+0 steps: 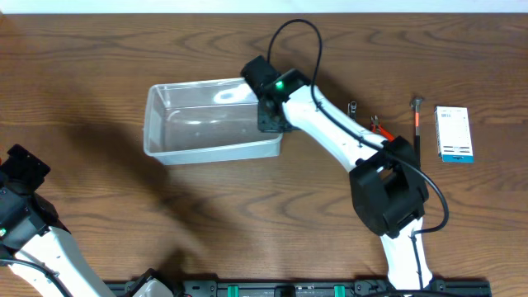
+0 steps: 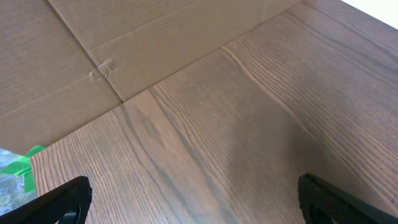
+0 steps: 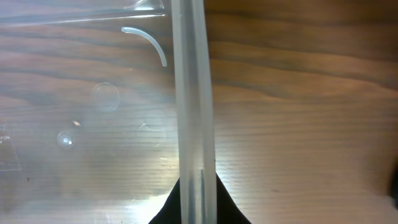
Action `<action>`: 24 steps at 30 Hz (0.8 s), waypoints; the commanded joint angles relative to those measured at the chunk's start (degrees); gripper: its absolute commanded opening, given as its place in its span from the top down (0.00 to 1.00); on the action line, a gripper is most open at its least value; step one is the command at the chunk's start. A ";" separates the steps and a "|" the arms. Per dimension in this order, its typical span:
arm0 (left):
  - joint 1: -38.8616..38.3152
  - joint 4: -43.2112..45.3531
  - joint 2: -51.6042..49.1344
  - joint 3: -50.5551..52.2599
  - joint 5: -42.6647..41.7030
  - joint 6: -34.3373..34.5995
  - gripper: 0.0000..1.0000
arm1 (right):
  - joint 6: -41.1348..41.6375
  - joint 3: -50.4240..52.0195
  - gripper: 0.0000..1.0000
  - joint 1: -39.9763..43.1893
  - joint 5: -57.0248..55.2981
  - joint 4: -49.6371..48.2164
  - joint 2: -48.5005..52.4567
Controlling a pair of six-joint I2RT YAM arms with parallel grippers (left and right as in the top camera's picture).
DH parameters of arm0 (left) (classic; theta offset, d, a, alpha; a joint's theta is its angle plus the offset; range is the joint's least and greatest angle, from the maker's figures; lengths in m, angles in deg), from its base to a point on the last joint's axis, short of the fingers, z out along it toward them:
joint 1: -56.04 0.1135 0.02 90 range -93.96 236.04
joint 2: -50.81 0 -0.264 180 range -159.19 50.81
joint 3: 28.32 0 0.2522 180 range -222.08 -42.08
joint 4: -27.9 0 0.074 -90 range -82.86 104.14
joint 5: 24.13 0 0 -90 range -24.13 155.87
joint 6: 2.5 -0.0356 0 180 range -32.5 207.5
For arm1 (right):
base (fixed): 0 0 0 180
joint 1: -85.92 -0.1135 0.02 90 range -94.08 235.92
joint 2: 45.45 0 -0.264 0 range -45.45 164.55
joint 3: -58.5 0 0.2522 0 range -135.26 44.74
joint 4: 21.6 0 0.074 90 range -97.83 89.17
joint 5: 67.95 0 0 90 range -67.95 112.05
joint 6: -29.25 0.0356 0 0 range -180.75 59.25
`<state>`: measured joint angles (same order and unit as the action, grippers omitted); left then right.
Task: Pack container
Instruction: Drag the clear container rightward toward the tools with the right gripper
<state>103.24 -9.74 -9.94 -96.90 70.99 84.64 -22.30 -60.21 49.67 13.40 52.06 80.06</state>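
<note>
The clear container (image 1: 157, 124) sits on the bench (image 1: 82, 66) left of centre. Its right end wall (image 3: 193, 93) runs straight down between the right fingers (image 3: 230, 214), which are clamped on that wall, one inside the tub and one outside. The left fingers (image 2: 62, 199) stand wide apart over bare bench, well away from the container, holding nothing.

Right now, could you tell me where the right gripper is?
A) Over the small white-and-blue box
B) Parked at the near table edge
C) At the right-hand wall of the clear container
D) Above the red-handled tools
C: the overhead view puts the right gripper at the right end of the container, and the right wrist view shows that wall's rim running between its fingers.
</note>
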 commanded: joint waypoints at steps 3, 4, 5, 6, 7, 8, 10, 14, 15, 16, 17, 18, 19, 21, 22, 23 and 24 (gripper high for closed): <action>0.26 -0.13 0.13 -1.51 0.70 0.09 0.02 | 1.36 0.31 0.99 3.08 -1.88 3.41 -0.35; 0.26 -0.13 0.13 -1.51 0.70 0.09 0.02 | 1.36 0.31 0.99 3.52 -2.08 3.34 -0.55; 0.26 -0.13 0.13 -1.51 0.70 0.09 0.02 | 1.31 0.31 0.99 4.02 -2.95 3.34 -1.05; 0.26 -0.13 0.13 -1.51 0.70 0.09 0.02 | 1.29 0.31 0.99 4.48 -4.20 3.23 -1.64; 0.26 -0.13 0.13 -1.51 0.70 0.09 0.02 | 0.59 0.26 0.99 4.85 -5.49 2.97 -2.43; 0.26 -0.13 0.13 -1.51 0.70 0.09 0.02 | -0.85 0.15 0.99 5.25 -7.08 2.49 -3.39; 0.26 -0.13 0.13 -1.51 0.70 0.09 0.02 | -3.63 -0.55 0.99 5.97 -10.32 2.03 -5.73; 0.26 -0.13 0.13 -1.51 0.70 0.09 0.02 | -9.70 -2.86 0.99 7.28 -16.00 1.79 -10.80; 0.26 -0.13 0.13 -1.51 0.70 0.09 0.02 | -10.99 -3.50 0.99 7.56 -16.72 1.84 -12.04; 0.26 -0.13 0.13 -1.51 0.70 0.09 0.02 | -13.20 -4.26 0.99 7.96 -16.87 1.86 -13.81; 0.26 -0.13 0.13 -1.51 0.70 0.09 0.02 | -14.88 -4.70 0.99 8.33 -16.87 1.84 -15.34; 0.26 -0.13 0.13 -1.51 0.70 0.09 0.02 | -16.20 -4.98 0.99 8.63 -16.90 1.81 -16.81; 0.26 -0.13 0.13 -1.51 0.72 0.09 0.02 | -17.64 -5.09 0.99 8.98 -17.00 1.81 -18.51; 0.26 -0.13 0.13 -1.51 0.70 0.09 0.02 | -18.47 -5.09 0.99 9.62 -17.97 2.10 -21.44; 0.26 -0.13 0.13 -1.51 0.70 0.09 0.02 | -18.32 -5.09 0.99 10.19 -17.88 2.29 -23.32; 0.26 -0.13 0.13 -1.51 0.70 0.09 0.02 | -18.34 -5.09 0.99 10.56 -17.92 2.58 -24.68; 0.24 -0.13 0.13 -1.51 0.70 0.09 0.02 | -18.36 -5.09 0.99 10.99 -17.92 3.10 -26.36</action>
<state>103.24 -9.74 -9.94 -96.90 70.99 84.64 -38.14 -63.42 59.42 -2.33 54.60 59.14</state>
